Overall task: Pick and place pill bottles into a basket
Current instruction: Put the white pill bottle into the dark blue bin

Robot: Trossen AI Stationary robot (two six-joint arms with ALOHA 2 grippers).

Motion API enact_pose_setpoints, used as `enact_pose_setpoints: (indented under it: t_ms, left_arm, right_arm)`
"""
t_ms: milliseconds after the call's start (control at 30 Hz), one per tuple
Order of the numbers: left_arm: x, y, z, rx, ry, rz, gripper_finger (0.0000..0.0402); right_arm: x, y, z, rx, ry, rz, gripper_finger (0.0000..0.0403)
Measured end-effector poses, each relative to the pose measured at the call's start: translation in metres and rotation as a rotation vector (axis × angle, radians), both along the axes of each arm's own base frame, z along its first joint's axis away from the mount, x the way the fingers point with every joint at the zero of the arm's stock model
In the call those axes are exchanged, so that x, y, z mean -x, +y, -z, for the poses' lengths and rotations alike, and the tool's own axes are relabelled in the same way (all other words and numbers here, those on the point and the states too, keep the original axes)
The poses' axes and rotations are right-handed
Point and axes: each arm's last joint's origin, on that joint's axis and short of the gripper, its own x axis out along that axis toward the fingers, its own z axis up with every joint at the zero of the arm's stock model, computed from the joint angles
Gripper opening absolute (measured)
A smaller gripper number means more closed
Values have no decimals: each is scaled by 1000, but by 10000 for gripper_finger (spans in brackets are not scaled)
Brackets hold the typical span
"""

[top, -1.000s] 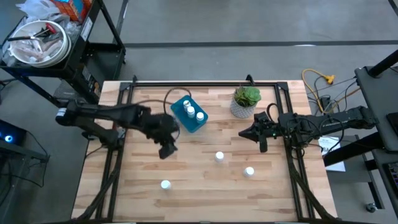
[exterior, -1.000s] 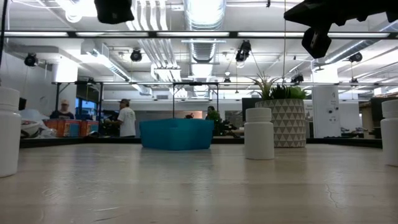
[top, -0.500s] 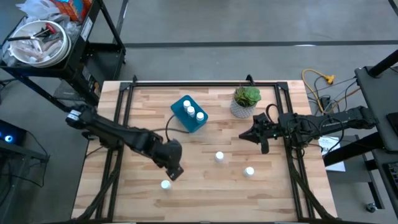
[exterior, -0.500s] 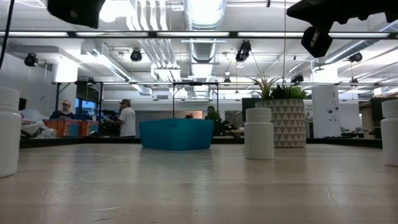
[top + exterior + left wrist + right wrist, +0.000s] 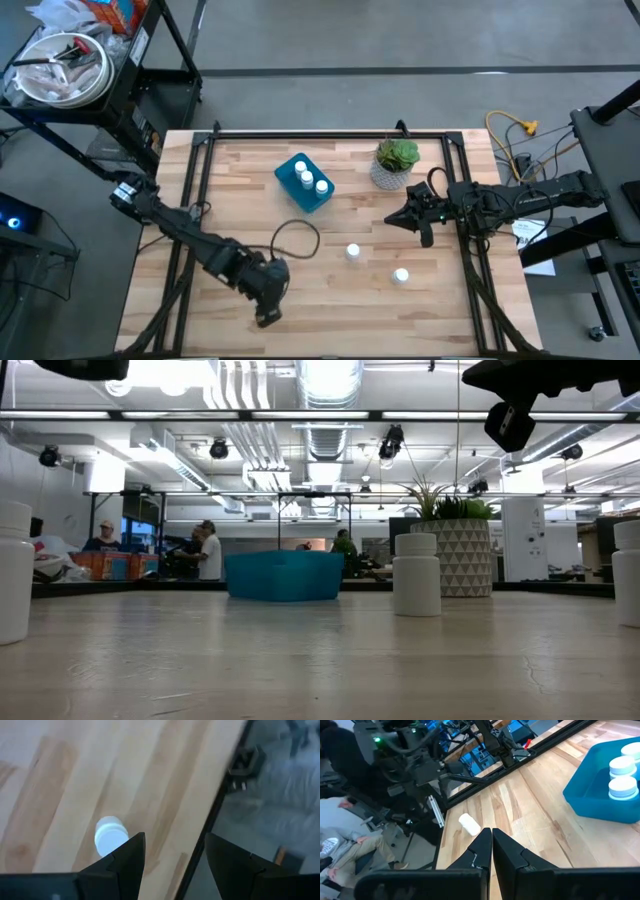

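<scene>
One bottle [image 5: 111, 836] now under left gripper [image 5: 172, 857], moved forward, open, empty.

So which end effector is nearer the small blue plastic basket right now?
Right. The right end effector hangs shut just in front of the potted plant, to the right of the small blue plastic basket; the left end effector is open, farther off near the table's front edge.

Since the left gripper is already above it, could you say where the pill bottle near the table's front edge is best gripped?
Probably from straight above, the open left gripper closing across the round sides of the pill bottle below its cap. It stands upright, clear of anything else.
</scene>
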Motion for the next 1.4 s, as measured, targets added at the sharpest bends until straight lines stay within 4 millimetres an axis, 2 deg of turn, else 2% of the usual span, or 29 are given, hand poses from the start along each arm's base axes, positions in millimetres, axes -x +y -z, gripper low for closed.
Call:
enact_pose_setpoints:
  t_ms: [233, 433, 700, 933, 1400]
  left_arm:
    - [6, -6, -7, -138, -129, 369, 189]
    - [6, -5, -3, -203, -167, 529, 189]
    - [10, -3, 5, -232, -119, 547, 189]
    - [13, 0, 13, -289, -110, 658, 190]
    - [17, 4, 34, -293, -42, 665, 192]
  right_arm:
    - [0, 0, 0, -4, 1, 1, 9]
    - [0, 0, 0, -3, 1, 1, 9]
    - [0, 0, 0, 7, 1, 7, 9]
    - [0, 0, 0, 17, -1, 8, 9]
    - [0, -1, 0, -44, 1, 48, 9]
